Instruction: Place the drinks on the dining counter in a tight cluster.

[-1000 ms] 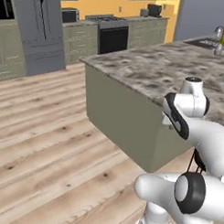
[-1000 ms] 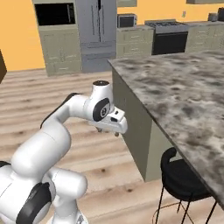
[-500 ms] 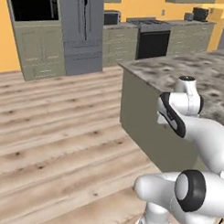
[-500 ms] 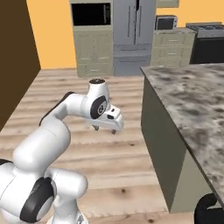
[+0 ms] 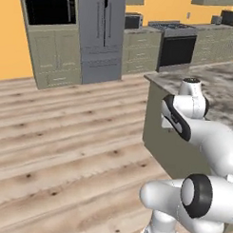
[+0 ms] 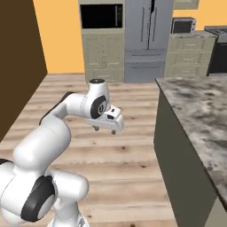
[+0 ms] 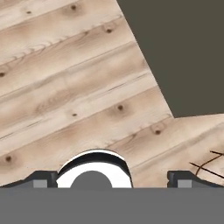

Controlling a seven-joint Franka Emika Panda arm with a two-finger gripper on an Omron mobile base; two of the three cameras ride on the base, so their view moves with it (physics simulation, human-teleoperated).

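The dining counter (image 5: 223,89), a marbled grey-brown stone top over a plain dark side panel, stands to my right, and its end corner is close to my arm. In the right base view the counter (image 6: 199,106) fills the right side. My gripper (image 6: 105,129) hangs open over the wooden floor, left of the counter's end, with nothing between its fingers. The hand view looks down on floor planks, with the counter's dark panel (image 7: 183,52) at the upper right and my fingertips (image 7: 41,178) spread wide. The drinks are out of view.
A grey fridge (image 5: 100,37) stands on the far wall beside a built-in oven cabinet (image 5: 50,30) and a black stove (image 5: 178,44). A dark brown wall (image 6: 17,66) rises at the left. Open wooden floor (image 5: 65,135) lies ahead and to the left.
The whole picture has swung, so the camera has moved: the counter slid to the right edge and the fridge and oven wall came to the middle. My arm keeps its pose, gripper still open.
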